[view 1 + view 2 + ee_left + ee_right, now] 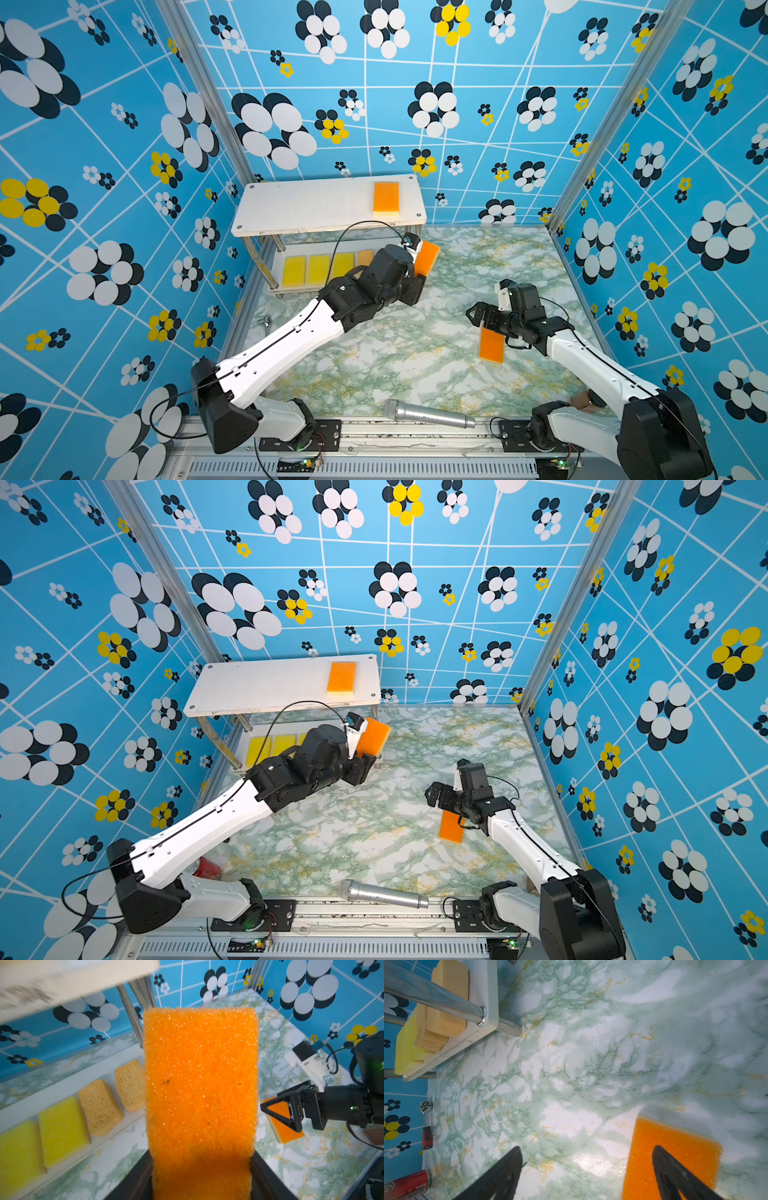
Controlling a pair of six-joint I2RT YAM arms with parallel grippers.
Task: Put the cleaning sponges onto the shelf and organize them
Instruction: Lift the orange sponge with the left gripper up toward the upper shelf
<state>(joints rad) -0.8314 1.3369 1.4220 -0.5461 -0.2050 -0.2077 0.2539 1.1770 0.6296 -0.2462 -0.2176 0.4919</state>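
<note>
**Q:** Entry 1, left pincer: state and contents?

**A:** My left pincer (200, 1169) was clamped on the near end of the held orange sponge (200, 1076). The sponge stuck out ahead of the jaws, tilted, clear of the counter (395, 353) and just off the right end of the shelf (257, 226).

**Q:** Stock already shelved?

**A:** Lower board (62, 1088): 3 yellow sponges (318, 269) and 2 tan sponges (99, 1105) in 1 row, with little room left. Upper board (316, 203): 1 shelved orange sponge (386, 197) at the right end, the rest bare.

**Q:** Handling advice for this entry?

**A:** My judgement: raise the sponge above the upper board's edge before reaching in, so its free end misses the board and the chrome leg (129, 1009). Lay it flat just beside the shelved orange sponge, long sides parallel. Release only once it rests. It is soft, so grip lightly.

**Q:** Entry 2?

**A:** My right pincer (586, 1148) stood wide and empty, with 1 jaw over the counter orange sponge (491, 345), well apart from the shelf.
</note>
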